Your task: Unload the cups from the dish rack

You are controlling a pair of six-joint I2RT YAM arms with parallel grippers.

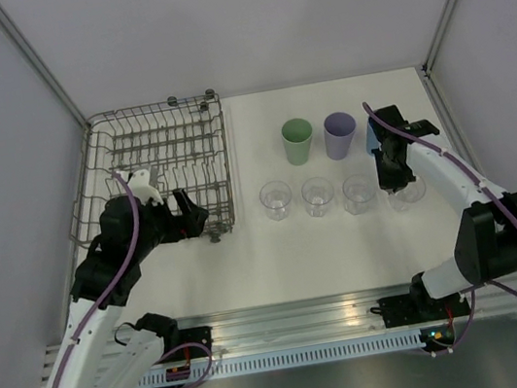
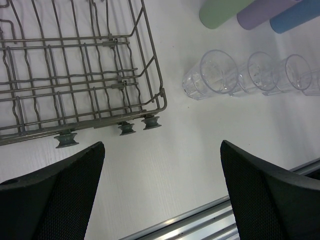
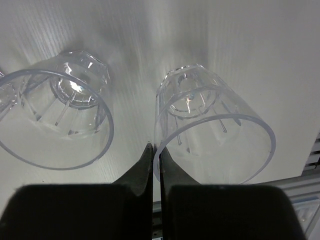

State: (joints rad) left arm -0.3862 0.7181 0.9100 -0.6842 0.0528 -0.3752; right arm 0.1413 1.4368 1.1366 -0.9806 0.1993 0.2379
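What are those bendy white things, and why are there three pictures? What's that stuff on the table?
Those are two robot arms. One picture looks down from above; the other two come from a camera on each wrist. On the table stand a grey dish rack, with no cup showing in it, a green cup, a lavender cup, a blue cup and four clear cups in a row. The left jaws are wide open near the rack, holding nothing. The right jaws are pinched shut, seemingly on the rim of the last clear cup.
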